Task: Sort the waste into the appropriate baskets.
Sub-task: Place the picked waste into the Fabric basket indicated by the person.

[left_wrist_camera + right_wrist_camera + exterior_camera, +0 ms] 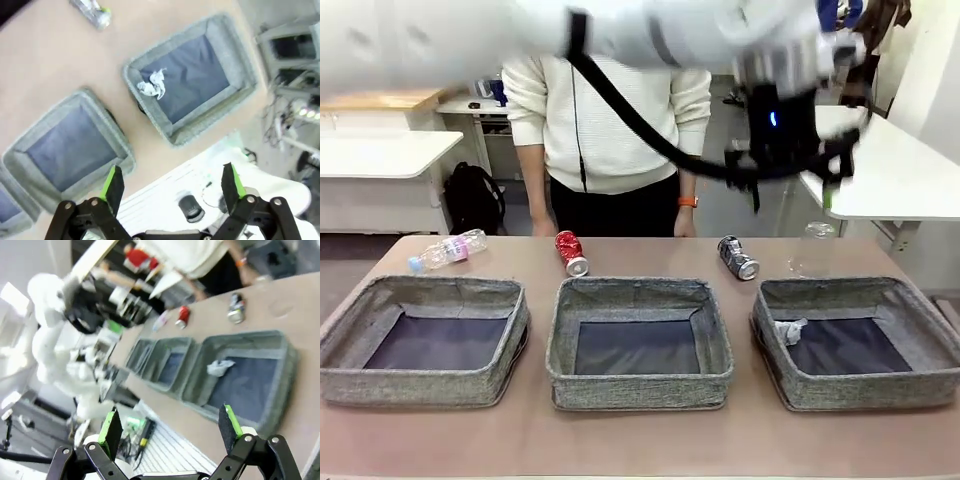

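Observation:
My left arm reaches across the top of the front view, and its left gripper (792,180) hangs blurred high above the table's right side. In the left wrist view the left gripper (172,182) is open and empty, near the right basket (235,60), where a crumpled paper wad (152,85) lies. The right gripper (169,427) is open and empty, off the table's end. A red can (570,252), a dark can (738,257), a blue-capped bottle (448,250) and a clear bottle (810,248) lie behind the baskets. The paper wad (788,330) lies in the right basket's (930,345) far left corner.
The left basket (350,335) and middle basket (640,295) hold nothing. A person in a white sweater (605,110) stands at the far edge. White tables stand at the left (380,155) and right (900,180).

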`<state>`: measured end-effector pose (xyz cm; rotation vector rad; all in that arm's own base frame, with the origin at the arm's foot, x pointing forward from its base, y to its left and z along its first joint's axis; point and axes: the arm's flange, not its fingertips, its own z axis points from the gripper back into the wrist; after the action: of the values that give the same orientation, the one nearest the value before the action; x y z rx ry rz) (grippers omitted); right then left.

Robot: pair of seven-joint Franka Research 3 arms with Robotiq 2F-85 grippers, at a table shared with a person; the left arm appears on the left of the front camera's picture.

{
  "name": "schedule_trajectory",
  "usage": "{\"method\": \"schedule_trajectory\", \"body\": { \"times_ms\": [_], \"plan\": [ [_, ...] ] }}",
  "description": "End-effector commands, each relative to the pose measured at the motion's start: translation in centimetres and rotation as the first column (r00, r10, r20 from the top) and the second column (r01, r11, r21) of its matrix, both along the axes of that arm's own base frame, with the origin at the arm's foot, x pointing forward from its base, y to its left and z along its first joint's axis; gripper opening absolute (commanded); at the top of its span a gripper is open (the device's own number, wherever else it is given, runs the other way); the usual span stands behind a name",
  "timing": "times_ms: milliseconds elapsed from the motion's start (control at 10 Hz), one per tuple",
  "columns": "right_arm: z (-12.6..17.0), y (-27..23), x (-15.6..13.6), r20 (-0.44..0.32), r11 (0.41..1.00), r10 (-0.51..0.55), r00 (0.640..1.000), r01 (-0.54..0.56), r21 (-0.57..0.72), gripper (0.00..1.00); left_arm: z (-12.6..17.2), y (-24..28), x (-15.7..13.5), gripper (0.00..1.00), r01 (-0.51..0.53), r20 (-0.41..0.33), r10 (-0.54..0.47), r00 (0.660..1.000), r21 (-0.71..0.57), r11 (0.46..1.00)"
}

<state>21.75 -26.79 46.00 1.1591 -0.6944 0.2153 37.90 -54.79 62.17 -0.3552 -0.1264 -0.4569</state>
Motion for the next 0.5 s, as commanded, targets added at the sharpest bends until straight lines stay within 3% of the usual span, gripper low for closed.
{"method": "schedule_trajectory", "body": {
  "times_ms": [0, 200, 400],
  "plan": [
    [1.8, 7.0, 3.3, -0.073, 0.992, 0.127, 0.989, -0.126, 0.020, 1.00, 3.1, 9.6, -5.2, 1.00, -0.087, 0.009, 0.088, 0.996, -0.056, 0.995],
    [2.6, 13.1, 4.4, -0.125, 0.988, 0.152, 0.980, -0.149, 0.033, 1.00, 7.1, 17.9, -4.6, 1.00, -0.103, -0.057, 0.098, 0.994, -0.094, 0.990],
    [3.1, 18.0, 4.6, -0.193, 0.981, 0.187, 0.963, -0.175, 0.081, 1.00, 8.0, 27.8, -3.8, 1.00, -0.138, -0.152, 0.100, 0.983, -0.263, 0.955]
  ]
}}
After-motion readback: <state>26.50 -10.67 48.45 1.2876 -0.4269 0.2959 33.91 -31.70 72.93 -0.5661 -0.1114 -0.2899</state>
